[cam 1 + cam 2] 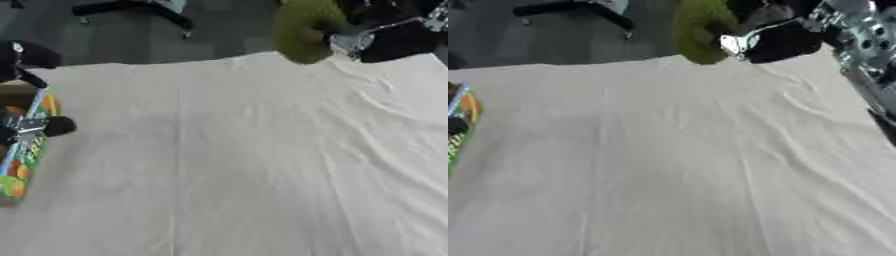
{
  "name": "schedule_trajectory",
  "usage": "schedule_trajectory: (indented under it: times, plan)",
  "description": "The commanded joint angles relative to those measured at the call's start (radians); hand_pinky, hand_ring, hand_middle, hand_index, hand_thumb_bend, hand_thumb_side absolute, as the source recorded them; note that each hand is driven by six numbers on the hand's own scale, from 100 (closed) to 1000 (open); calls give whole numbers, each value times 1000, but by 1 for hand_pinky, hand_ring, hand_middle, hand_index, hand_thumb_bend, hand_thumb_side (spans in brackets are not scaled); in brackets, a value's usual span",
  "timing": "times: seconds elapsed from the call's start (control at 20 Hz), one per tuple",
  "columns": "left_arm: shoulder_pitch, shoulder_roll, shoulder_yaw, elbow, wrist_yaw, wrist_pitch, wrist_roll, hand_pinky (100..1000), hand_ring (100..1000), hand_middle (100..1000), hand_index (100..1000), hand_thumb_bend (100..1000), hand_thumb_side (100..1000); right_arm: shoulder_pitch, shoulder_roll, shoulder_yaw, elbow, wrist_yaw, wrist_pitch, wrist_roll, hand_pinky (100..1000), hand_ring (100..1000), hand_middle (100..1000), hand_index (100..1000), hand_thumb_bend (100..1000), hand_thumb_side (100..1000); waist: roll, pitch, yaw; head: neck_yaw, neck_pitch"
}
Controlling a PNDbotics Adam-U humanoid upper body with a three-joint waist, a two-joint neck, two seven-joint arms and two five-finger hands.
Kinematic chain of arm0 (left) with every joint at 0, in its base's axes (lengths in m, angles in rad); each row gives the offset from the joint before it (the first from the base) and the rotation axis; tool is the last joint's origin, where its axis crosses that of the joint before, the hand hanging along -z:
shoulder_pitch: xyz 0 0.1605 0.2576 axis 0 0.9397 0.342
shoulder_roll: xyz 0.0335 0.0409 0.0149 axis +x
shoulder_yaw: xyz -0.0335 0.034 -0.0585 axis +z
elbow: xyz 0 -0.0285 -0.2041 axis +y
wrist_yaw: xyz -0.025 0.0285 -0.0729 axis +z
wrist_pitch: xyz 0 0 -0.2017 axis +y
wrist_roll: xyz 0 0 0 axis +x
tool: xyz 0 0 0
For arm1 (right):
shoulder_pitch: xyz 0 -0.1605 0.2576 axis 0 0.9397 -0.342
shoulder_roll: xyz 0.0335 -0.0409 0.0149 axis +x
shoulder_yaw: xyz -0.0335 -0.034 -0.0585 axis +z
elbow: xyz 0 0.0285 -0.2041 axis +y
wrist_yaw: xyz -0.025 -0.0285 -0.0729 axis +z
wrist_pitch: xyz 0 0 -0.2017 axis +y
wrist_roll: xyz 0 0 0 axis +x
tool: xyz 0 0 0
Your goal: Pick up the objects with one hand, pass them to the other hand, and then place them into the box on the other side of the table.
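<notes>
right hand point(385, 35): curled round green object point(302, 30), raised at table's far edge | left hand point(31, 127): over box point(22, 160), fingers unclear

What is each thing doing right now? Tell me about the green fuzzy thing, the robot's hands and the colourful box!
Green fuzzy thing: held up over the table's far edge, in the right hand.
Right hand: raised, shut on the green fuzzy thing.
Left hand: at the box on the left edge; fingers unclear.
Box: on the table's left edge, top open; contents unclear.
Tablecloth: white, wrinkled, spread over the table.
</notes>
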Motion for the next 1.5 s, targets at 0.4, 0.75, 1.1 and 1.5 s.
schedule_trajectory:
  times: [0.4,0.75,1.1,1.5]
  plan:
    - [-45,14,-30,-59,-7,-4,-10,713,822,745,868,872,260,-50,16,23,-20,-25,-44,30,669,547,363,463,291,100,0,-31,-1,7,3]
    - [-61,-5,-53,-72,0,-3,8,720,830,747,840,881,234,-81,51,56,-20,-30,-47,60,666,545,362,462,291,100,-1,-32,0,10,7]
    - [-77,-40,-79,-82,-20,-20,64,720,831,747,844,892,217,-110,92,91,-20,-34,-33,81,661,543,360,460,291,100,-1,-33,0,10,6]
    - [-90,-91,-101,-85,-64,-32,126,720,831,745,832,881,188,-138,139,122,-20,-38,-18,95,656,539,357,458,289,100,0,-34,-2,10,7]
